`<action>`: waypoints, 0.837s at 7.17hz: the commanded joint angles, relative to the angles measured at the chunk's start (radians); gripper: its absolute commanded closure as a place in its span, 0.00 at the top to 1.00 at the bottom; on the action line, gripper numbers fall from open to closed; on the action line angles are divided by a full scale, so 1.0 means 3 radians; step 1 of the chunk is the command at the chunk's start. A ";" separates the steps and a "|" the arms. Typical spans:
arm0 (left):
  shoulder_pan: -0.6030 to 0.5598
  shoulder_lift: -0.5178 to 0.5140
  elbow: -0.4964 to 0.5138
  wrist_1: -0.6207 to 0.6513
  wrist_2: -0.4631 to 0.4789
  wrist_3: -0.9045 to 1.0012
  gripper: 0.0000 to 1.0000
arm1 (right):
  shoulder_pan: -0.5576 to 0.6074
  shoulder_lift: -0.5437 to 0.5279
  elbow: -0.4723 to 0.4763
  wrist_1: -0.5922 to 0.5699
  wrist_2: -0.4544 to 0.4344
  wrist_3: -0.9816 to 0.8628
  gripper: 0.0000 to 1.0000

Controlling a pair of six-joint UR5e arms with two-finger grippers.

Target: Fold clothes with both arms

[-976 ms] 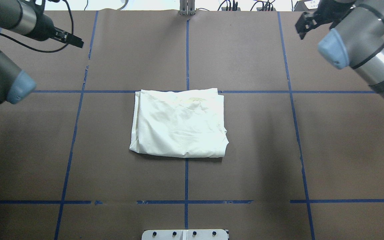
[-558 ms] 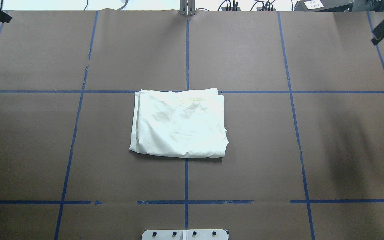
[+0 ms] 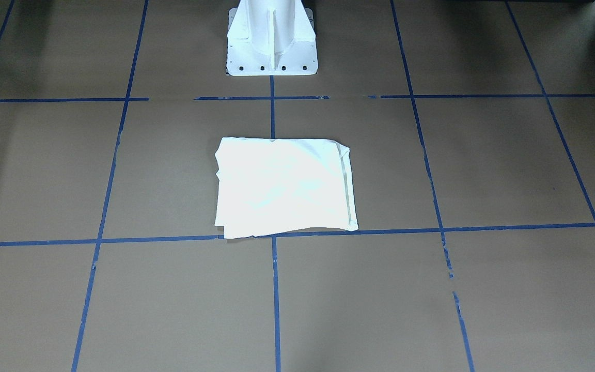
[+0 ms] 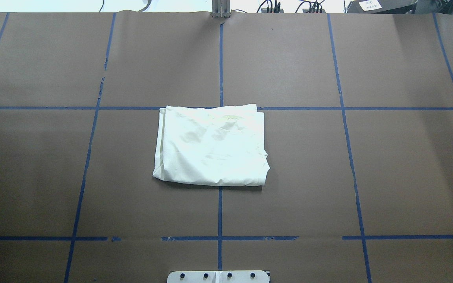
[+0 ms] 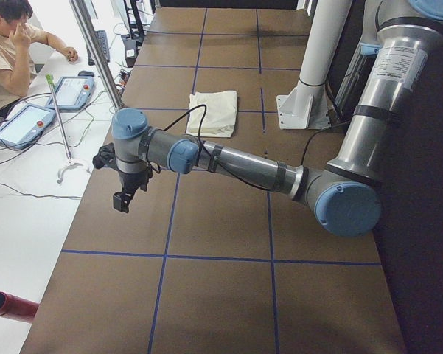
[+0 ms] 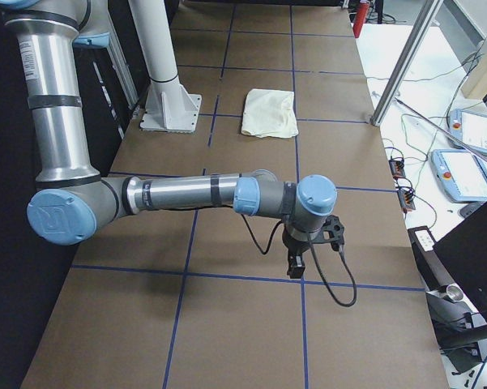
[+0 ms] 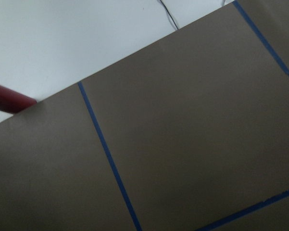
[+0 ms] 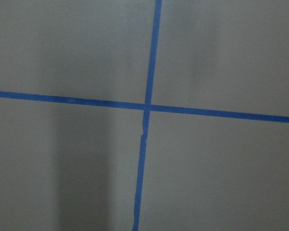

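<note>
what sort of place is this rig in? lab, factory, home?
Likely a robotics lab: a table papered brown and gridded with blue tape, the left arm and right arm over it, teach pendants on a side bench by a person.

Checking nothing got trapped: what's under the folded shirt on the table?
Only the brown table shows around the folded shirt; a blue tape line runs under it. Anything between its layers or beneath it is covered.

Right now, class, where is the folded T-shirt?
In the overhead view, the folded cream T-shirt lies mid-table, astride the central blue tape line, straight ahead of the white pedestal base, its far edge touching a cross line.
</note>
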 commanded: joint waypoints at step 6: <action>-0.0187 0.0206 0.0012 0.0292 0.0003 0.0222 0.99 | 0.0123 -0.0320 0.0062 0.0261 -0.0339 -0.0022 1.00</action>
